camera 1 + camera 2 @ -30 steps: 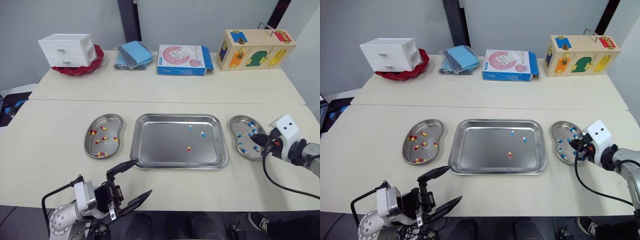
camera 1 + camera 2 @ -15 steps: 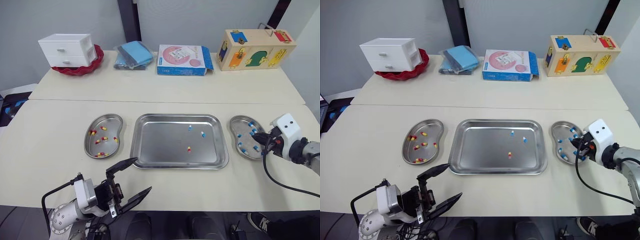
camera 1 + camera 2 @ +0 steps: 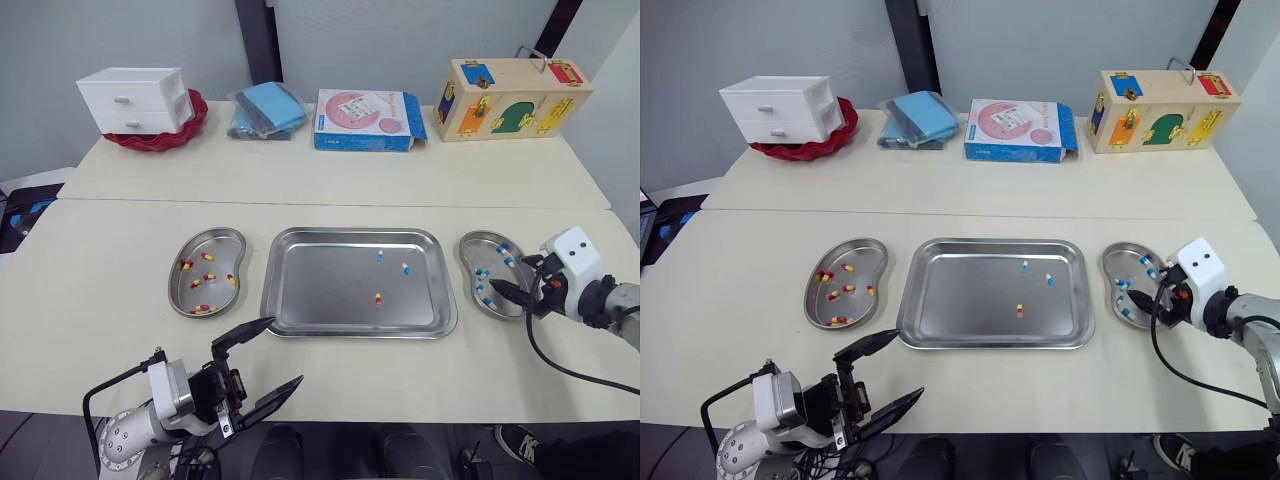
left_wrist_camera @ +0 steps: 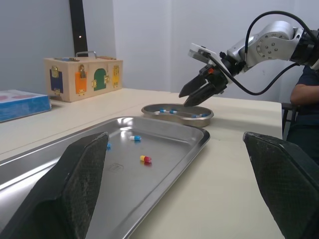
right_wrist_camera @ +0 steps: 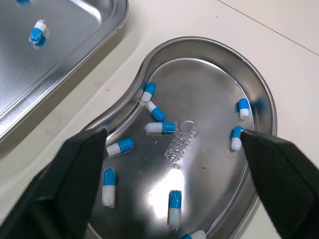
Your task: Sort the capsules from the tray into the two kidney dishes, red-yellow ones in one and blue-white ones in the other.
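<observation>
A steel tray lies mid-table holding two blue-white capsules and one red-yellow capsule. To its left, a kidney dish holds several red-yellow capsules. On the other side, a second kidney dish holds several blue-white capsules. My right gripper hovers just above that dish, open, with nothing between its fingers. My left gripper hangs open and empty at the table's front edge, short of the tray's near left corner.
Along the back of the table stand a white drawer unit in a red bowl, a blue packet, a blue-pink box and a wooden lock box. A person sits beyond the right arm.
My right gripper, shut a second ago over the right dish, has spread its fingers wide there. The left arm has stayed put.
</observation>
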